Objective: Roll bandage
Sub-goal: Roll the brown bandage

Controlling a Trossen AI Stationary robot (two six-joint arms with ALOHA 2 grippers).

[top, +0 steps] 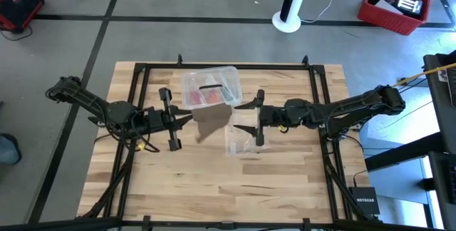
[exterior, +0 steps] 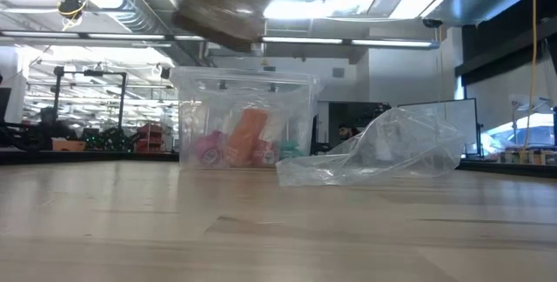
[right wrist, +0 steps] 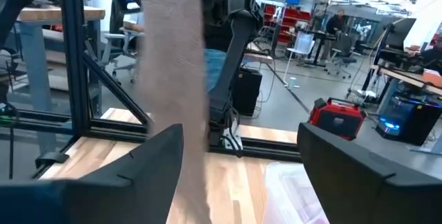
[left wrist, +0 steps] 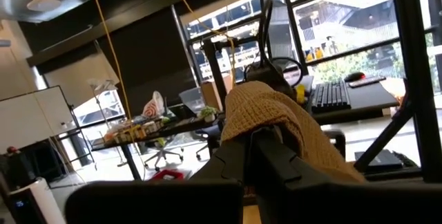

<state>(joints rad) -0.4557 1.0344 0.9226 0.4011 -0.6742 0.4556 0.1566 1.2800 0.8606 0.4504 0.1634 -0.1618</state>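
Bandage held aloft by the left gripper, right gripper spread open beside it.

In the high view's centre, the left gripper was clenched on the tan bandage, which hung between the 2 arms (its fabric draped over the dark fingers in the left wrist view). The right gripper sat just right of the strip with its 2 fingers released and wide apart, the bandage hanging in front of them in its own wrist view. Above the bandage in the frame stood a clear plastic box with red contents; below and right of it lay a crinkled clear plastic bag. Both rested on the wooden table.
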